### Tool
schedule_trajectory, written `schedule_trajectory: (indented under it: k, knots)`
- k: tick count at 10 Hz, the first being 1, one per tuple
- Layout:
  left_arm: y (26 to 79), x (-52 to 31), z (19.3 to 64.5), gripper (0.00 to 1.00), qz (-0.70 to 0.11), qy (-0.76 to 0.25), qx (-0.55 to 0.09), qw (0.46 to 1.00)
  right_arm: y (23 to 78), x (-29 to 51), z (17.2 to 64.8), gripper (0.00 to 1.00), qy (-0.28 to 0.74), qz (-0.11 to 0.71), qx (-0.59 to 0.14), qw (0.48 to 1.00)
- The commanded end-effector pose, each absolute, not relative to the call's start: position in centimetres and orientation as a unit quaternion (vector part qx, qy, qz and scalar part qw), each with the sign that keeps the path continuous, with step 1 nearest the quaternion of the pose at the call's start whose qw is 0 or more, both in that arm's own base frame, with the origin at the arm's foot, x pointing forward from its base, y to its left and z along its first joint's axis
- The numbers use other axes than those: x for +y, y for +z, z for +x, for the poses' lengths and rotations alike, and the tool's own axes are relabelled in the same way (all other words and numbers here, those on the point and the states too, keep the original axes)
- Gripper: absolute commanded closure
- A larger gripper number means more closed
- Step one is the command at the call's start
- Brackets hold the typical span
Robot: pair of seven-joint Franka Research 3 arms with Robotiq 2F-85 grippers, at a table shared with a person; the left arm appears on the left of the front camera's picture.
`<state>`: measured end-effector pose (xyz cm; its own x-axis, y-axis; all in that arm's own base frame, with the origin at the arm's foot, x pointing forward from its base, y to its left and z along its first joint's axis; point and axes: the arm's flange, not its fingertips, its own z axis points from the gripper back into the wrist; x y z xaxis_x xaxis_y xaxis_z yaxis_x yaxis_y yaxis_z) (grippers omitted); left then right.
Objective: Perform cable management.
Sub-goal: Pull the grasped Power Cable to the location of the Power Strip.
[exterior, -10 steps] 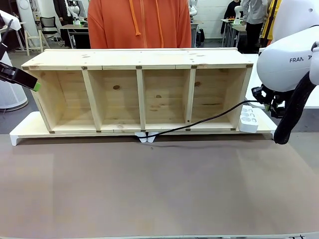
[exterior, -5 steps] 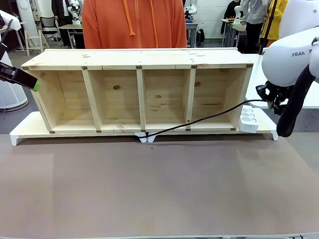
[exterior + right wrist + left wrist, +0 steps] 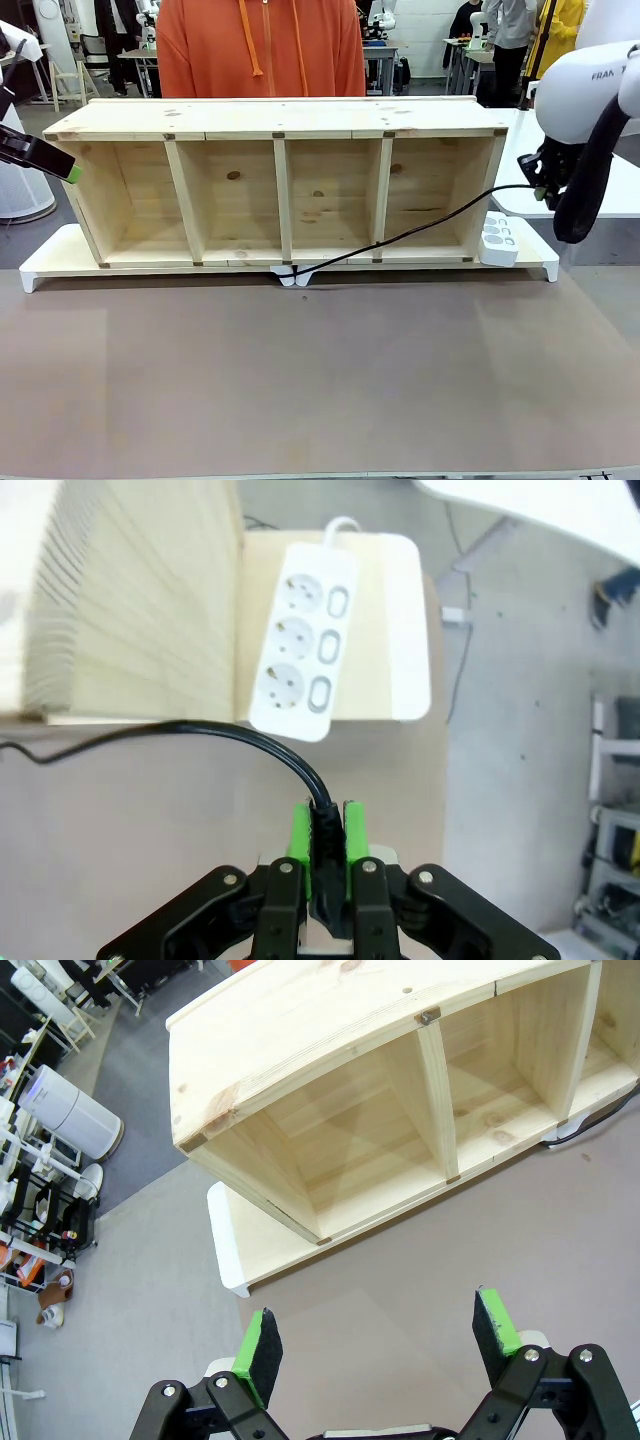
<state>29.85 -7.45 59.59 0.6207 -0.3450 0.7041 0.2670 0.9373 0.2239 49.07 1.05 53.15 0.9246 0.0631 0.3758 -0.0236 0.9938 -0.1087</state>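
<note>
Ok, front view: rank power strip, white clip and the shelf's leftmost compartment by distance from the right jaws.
1. Power strip: just below the jaws, off the right end of the shelf.
2. White clip: mid-table, at the shelf's front edge.
3. Leftmost compartment: far left end.

We can read one piece of lettering: the dark capitals "FRA" on the white shell of the right arm (image 3: 590, 95), seen in the front view above and to the right of the top right corner of the wooden shelf (image 3: 280, 118). The word runs on, but the rest is hidden by another part of the arm at the picture's edge. Any print on things far behind the shelf is too small for us to read.
</note>
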Motion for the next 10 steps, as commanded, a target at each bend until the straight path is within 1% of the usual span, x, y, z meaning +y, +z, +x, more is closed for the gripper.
schedule_trajectory:
  k: [1,4,6,8,9,10]
  knots:
    - [59.6,-7.4,30.0,0.0,0.054,-0.175,-0.405,0.896,53.9,0.5,51.5,0.84,0.051,-0.015,-0.192,0.98]
    - [59.6,-7.4,30.0,0.0,0.054,-0.175,-0.405,0.896,53.5,1.3,53.8,0.84,0.053,-0.022,-0.209,0.976]
    - [59.6,-7.4,30.0,0.0,0.054,-0.175,-0.405,0.896,53.3,1.5,54.8,0.84,0.051,-0.012,-0.218,0.975]
    - [59.6,-7.4,30.0,0.0,0.054,-0.175,-0.405,0.896,53.1,1.9,55.1,0.84,0.044,-0.015,-0.221,0.974]
    - [59.6,-7.4,30.0,0.0,0.054,-0.175,-0.405,0.896,52.9,1.0,53.8,0.84,0.048,-0.03,-0.196,0.979]
    - [59.6,-7.4,30.0,0.0,0.054,-0.175,-0.405,0.896,52.9,1.0,53.8,0.84,0.048,-0.03,-0.196,0.979]
